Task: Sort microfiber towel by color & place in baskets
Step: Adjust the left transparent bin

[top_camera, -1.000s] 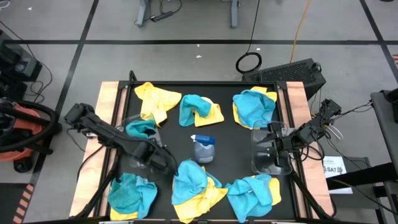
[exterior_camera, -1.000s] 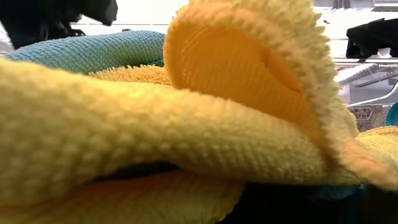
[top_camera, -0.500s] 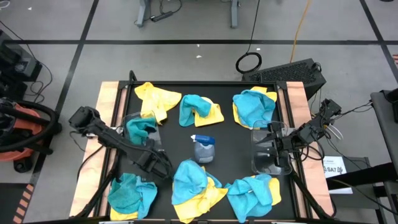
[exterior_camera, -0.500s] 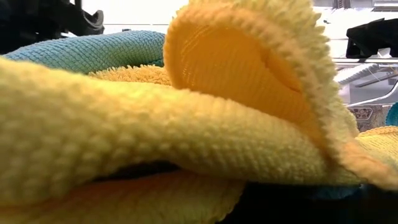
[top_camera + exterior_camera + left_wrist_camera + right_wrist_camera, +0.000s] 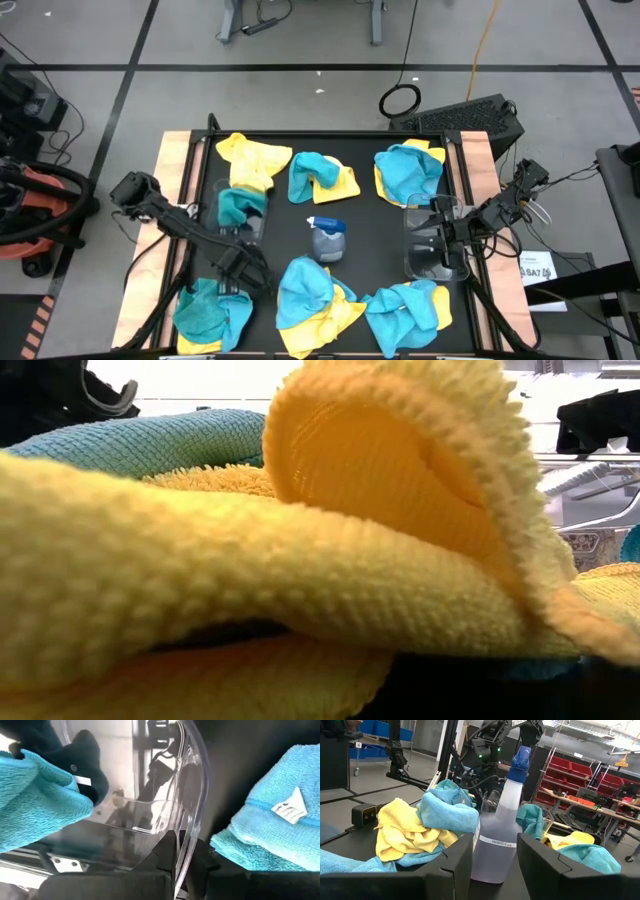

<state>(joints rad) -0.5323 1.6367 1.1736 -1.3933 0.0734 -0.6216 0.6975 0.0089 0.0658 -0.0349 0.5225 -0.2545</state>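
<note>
- The left gripper [image 5: 240, 268] sat low over the table's left side, its fingers [image 5: 165, 852] pinched shut on the clear wall of the left basket [image 5: 240, 222].
- In the left wrist view that thin see-through wall [image 5: 187, 820] ran straight down between the two dark fingers.
- Inside the held basket, just ahead of the gripper, lay one teal towel [image 5: 238, 205].
- Just beside the gripper, toward the table's near edge, lay another teal towel [image 5: 210, 310].
- Farther off stood a grey spray bottle [image 5: 326, 238] with a blue top, mid-table, with teal and yellow towels [image 5: 312, 298] heaped near it.
- Beyond the basket lay a yellow towel [image 5: 250, 158].
- The right gripper [image 5: 440, 240] waited over the right basket [image 5: 432, 262] with its fingers [image 5: 452, 865] partly apart, holding nothing.
- From that gripper, the spray bottle showed straight ahead between its fingers, towels heaped to either side.
</note>
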